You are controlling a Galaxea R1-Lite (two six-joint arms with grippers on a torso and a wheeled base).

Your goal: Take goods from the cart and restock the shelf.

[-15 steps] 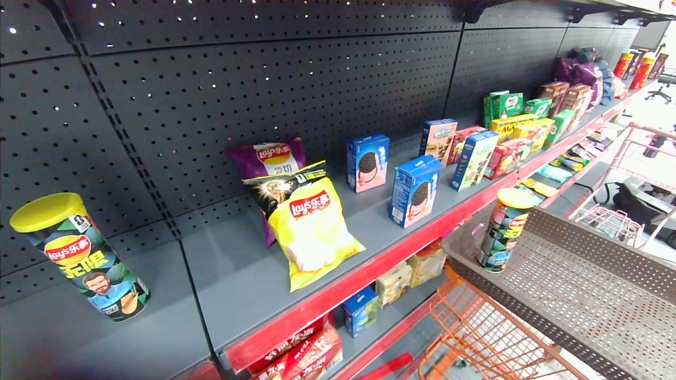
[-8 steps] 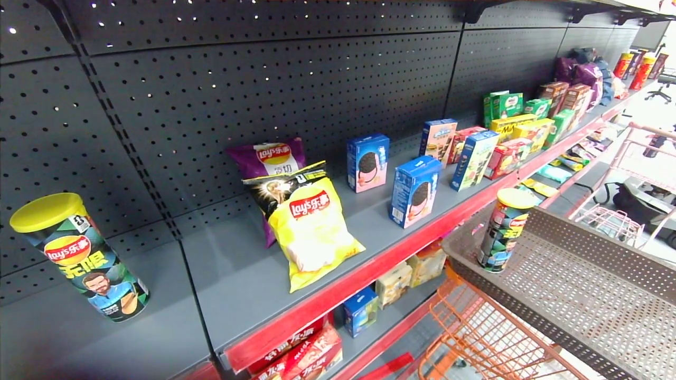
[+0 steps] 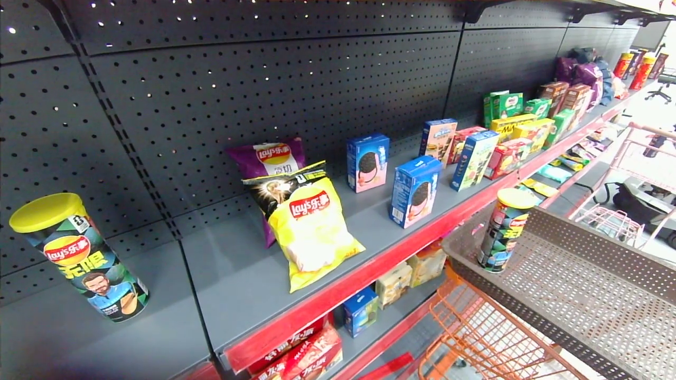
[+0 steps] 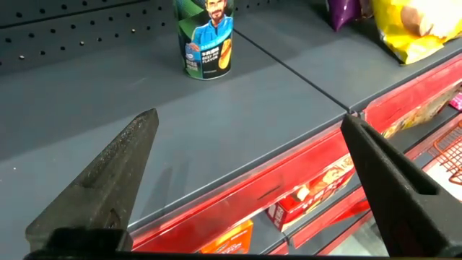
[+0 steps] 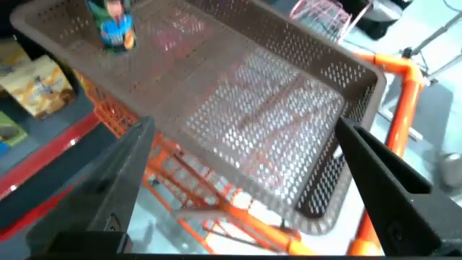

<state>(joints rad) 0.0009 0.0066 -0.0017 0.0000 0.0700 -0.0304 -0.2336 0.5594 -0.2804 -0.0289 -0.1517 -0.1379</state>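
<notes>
A chip can (image 3: 506, 230) with a yellow lid stands upright in the far corner of the brown perforated cart tray (image 3: 591, 295). The right wrist view shows that can (image 5: 112, 25) too, beyond my right gripper (image 5: 245, 155), which hangs open and empty above the cart tray (image 5: 303, 94). A second chip can (image 3: 79, 258) stands on the grey shelf (image 3: 237, 285) at the left. My left gripper (image 4: 249, 141) is open and empty over the shelf's front edge, with that second chip can (image 4: 206, 36) standing beyond it.
Chip bags (image 3: 306, 221) lie mid-shelf, cookie boxes (image 3: 414, 190) and several more boxes (image 3: 517, 132) stand to the right. A red rail (image 3: 380, 264) edges the shelf, with stocked shelves below. The orange cart frame (image 3: 491, 343) sits under the tray. Bare shelf lies between can and bags.
</notes>
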